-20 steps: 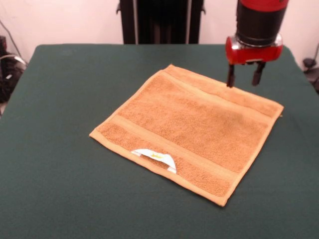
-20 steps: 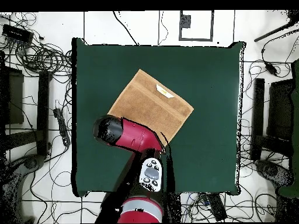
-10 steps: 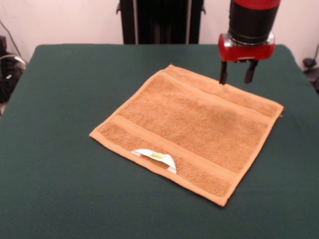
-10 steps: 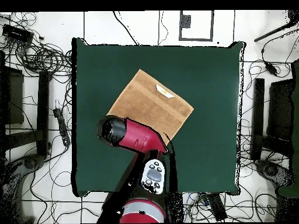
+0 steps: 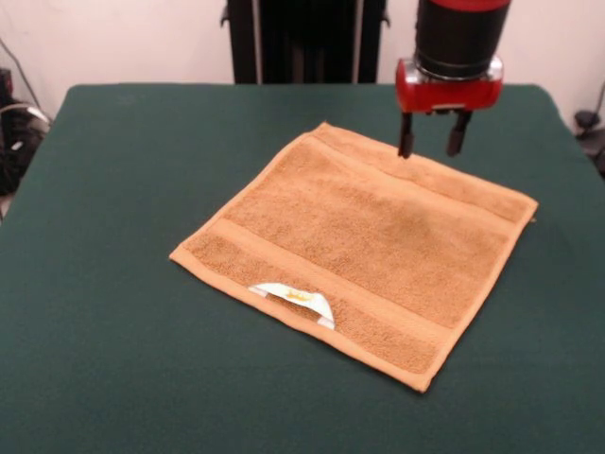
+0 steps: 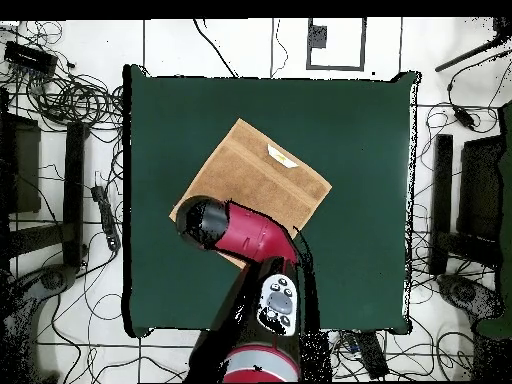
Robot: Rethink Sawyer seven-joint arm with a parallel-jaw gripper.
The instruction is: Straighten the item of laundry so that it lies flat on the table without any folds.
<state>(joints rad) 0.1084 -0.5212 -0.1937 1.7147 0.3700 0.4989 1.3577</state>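
The orange-tan towel [image 5: 364, 248] lies spread flat as a diamond on the dark green table [image 5: 113, 170], with woven bands near two edges and a white label [image 5: 295, 297] curling at its near edge. My gripper [image 5: 431, 142] hangs open and empty just above the towel's far edge, its two dark fingers [image 5: 406, 140] apart. From overhead the towel [image 6: 262, 172] shows on the table [image 6: 360, 130], and the red arm [image 6: 240, 232] covers its corner nearest the robot; the gripper itself is hidden under the arm there.
Green cloth surrounds the towel on all sides. A black stand [image 5: 304, 40] rises behind the far table edge. Cables [image 6: 70, 95] and dark equipment [image 6: 470, 200] lie on the floor around the table.
The gripper has shifted to my right along the towel's far edge and risen slightly, staying open. The towel has not moved.
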